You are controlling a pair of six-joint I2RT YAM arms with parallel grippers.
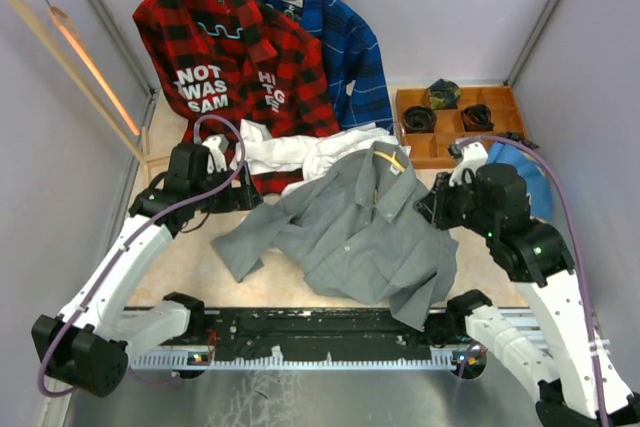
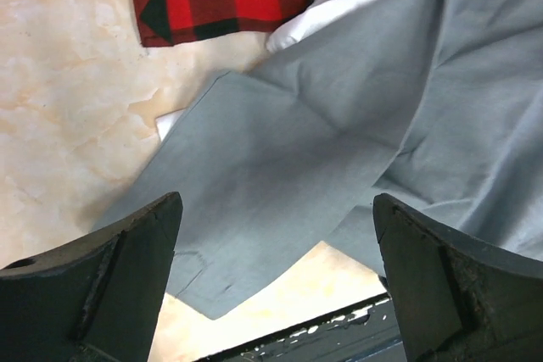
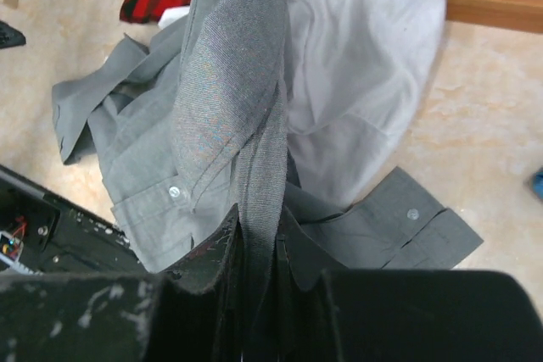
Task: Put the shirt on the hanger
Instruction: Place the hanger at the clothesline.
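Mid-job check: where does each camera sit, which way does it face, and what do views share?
Top external: above and behind the bases, looking down over the table; left arm and right arm show.
Left wrist: looks down past the left gripper, open, at the plain grey button-up shirt.
Right wrist: looks down along the right gripper, shut on that shirt's fabric.
Shared: all see the shirt.

The top view looks down from above and behind the near arm bases over the whole counter point(image 1: 195, 267). The wrist views face down past the left hand point(image 2: 276, 209) and the right hand point(image 3: 259, 243), both close above the grey shirt point(image 1: 360, 237) point(image 2: 280, 167) point(image 3: 229, 99), which all three views share.
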